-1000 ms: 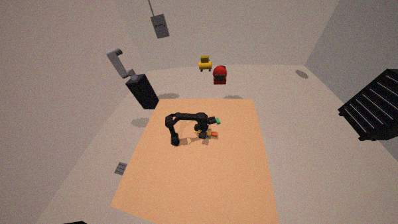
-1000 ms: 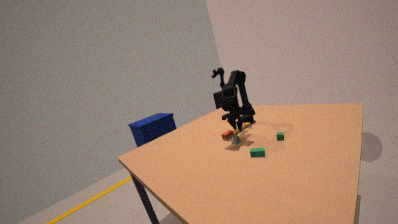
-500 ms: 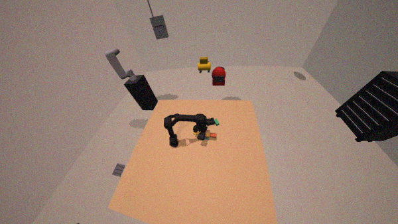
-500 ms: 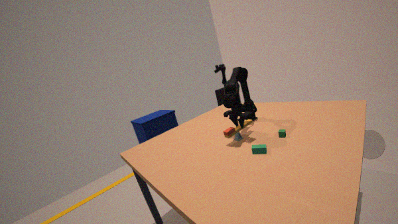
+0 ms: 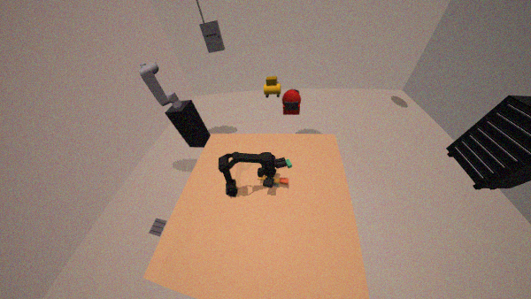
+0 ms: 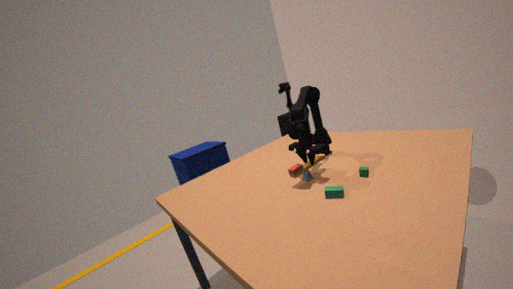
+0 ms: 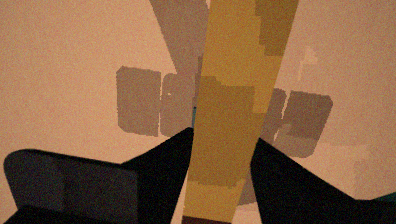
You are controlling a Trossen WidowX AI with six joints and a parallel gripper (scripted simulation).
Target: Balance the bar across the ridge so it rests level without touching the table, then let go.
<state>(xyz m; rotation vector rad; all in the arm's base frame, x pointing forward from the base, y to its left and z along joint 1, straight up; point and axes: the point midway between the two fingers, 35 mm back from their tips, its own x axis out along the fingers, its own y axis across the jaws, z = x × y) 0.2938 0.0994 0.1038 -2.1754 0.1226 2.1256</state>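
A yellow bar (image 6: pixel 318 159) (image 7: pixel 230 100) with a red block (image 5: pixel 284 180) (image 6: pixel 295 168) on one end is held above the table. My gripper (image 6: pixel 309 162) (image 7: pixel 222 139) is shut on the bar, one black finger on each side of it. The small blue-grey ridge (image 6: pixel 307 176) stands on the table right under the bar, near the fingers. In the wrist view only a teal sliver of it shows beside the bar. Whether the bar touches the ridge top cannot be told. The bar looks roughly level. In the top view the arm hides much of the bar.
A green block (image 6: pixel 334 193) and a smaller green cube (image 6: pixel 363 172) lie on the wooden table (image 5: pixel 265 248) (image 6: pixel 342 239), to the right of the ridge in the exterior view. A blue bin (image 6: pixel 201 160) stands beyond the table's edge.
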